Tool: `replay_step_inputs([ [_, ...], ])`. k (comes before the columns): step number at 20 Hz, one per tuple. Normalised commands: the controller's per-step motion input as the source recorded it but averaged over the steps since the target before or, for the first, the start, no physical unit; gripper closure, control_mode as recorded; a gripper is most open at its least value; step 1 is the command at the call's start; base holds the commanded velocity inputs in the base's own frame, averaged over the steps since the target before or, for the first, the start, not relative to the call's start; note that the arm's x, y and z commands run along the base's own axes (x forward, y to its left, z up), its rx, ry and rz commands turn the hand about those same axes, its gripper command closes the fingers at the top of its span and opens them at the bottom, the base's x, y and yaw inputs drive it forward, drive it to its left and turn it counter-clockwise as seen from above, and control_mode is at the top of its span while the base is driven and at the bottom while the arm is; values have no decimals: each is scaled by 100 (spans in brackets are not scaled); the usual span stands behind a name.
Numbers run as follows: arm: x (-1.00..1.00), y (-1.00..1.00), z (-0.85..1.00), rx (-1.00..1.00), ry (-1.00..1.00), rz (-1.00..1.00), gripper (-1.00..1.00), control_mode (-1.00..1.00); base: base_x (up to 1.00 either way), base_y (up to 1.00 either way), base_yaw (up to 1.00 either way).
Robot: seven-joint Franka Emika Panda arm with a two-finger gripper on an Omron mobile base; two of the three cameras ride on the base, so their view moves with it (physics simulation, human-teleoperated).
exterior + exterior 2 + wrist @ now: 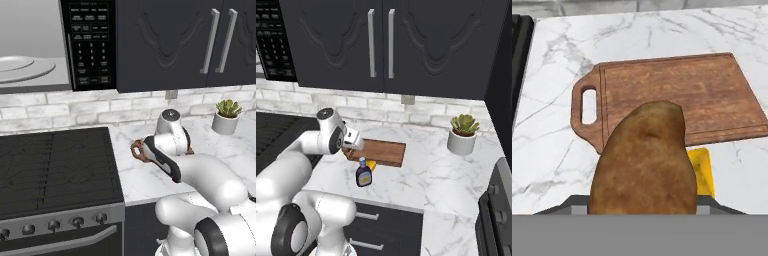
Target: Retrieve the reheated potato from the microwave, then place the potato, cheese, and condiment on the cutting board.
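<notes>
- the gripper (643,212) is clamping the potato (643,165), hovering over the counter.
- the cutting board (712,85) is lying just ahead and below, its long axis crosswise.

Black stove (55,170) sits left of the marble tabletop (421,175) — knobs along its front. A potted succulent (463,133) stands at the tabletop's back right, and dark cabinets (386,45) hang above — silver handles upright.
</notes>
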Motion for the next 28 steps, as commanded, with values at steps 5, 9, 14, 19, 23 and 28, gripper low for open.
replay_step_inputs([
  [5,38,14,-2,2,0,-19,100,-100,0,0,0],
  [9,39,1,0,3,5,-12,100,-100,0,0,0],
  [14,24,-1,-17,4,6,-2,100,-100,0,0,0],
  [19,28,-10,-24,9,12,0,100,-100,0,0,0],
  [23,22,-6,-33,7,3,0,100,-100,0,0,0],
  [28,24,-2,-25,6,0,0,100,-100,0,0,0],
])
